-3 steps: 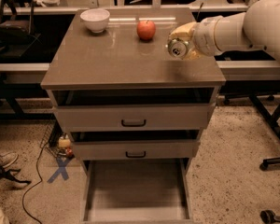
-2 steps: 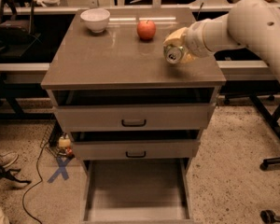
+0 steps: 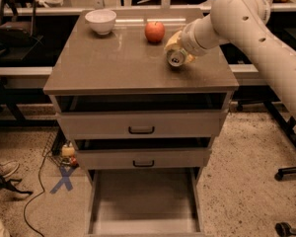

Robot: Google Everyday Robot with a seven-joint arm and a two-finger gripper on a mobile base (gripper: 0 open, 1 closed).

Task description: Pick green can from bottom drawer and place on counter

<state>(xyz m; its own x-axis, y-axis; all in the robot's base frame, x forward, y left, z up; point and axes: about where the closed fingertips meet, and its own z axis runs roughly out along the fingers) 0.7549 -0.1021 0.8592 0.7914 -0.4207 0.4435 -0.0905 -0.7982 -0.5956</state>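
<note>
The green can (image 3: 177, 58) is tilted, its silver top facing me, on the right part of the counter (image 3: 113, 63). My gripper (image 3: 176, 47) is opening around the green can; its yellowish fingers (image 3: 172, 39) are around the can's body. The white arm reaches in from the upper right. The bottom drawer (image 3: 144, 201) is pulled out at the base of the cabinet and its flat floor holds nothing.
A red apple (image 3: 155, 31) stands on the counter just left of the gripper. A white bowl (image 3: 100, 21) sits at the back left. Two drawers with black handles (image 3: 141, 130) are above the bottom drawer. A blue X mark (image 3: 64, 179) and cables lie on the floor at left.
The gripper has carried the green can leftward and a little lower over the counter, closer to the apple. The apple and the bowl have not moved.
</note>
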